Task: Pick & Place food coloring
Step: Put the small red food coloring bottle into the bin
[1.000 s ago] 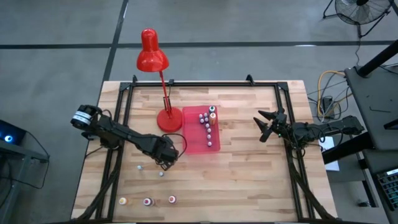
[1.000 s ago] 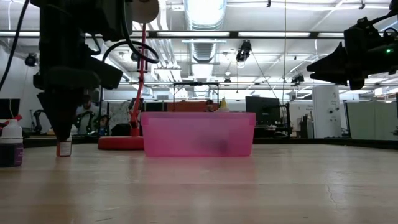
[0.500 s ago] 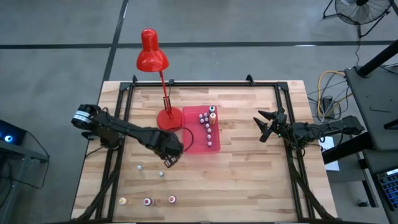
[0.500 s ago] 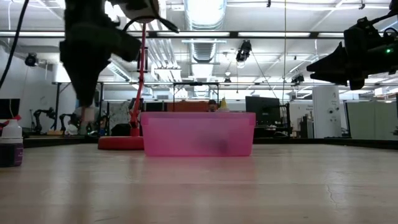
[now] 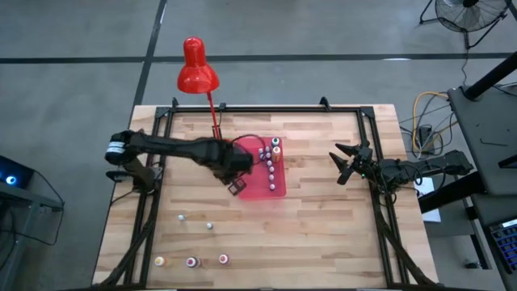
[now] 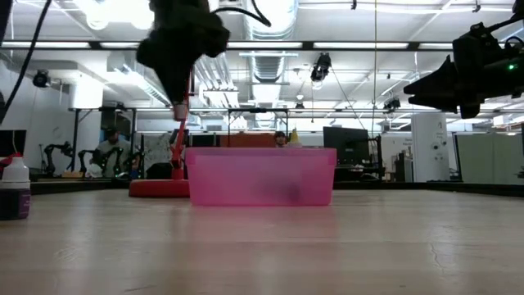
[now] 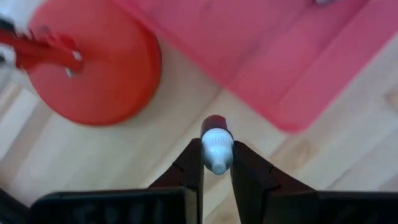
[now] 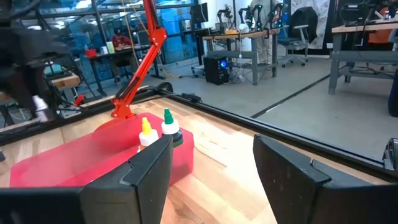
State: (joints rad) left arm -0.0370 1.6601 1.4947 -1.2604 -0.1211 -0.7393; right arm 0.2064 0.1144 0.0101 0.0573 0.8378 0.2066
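Note:
My left gripper hangs above the table beside the near left corner of the pink tray, shut on a tiny food coloring bottle with a white cap and a dark red body. In the low view that gripper is high, left of the tray. Several more bottles stand upright in the tray; others stand loose near the table's front left. My right gripper waits open at the right side, level, above the table. My left gripper pinches the bottle's white cap between its two fingers, which come from above and point down. The red body hangs below the fingertips. The bottle is upright and lifted clear of the table.
The red lamp's round base stands just left of the tray, its stem rising to the head past the far edge. Two small bottles stand on the bare wood left of centre. A black frame rims the table.
My left gripper has risen from the table, staying shut, and swung toward the right and far side, up to the tray's near left corner. The bottle it holds has left the wood and hangs clear, still upright.

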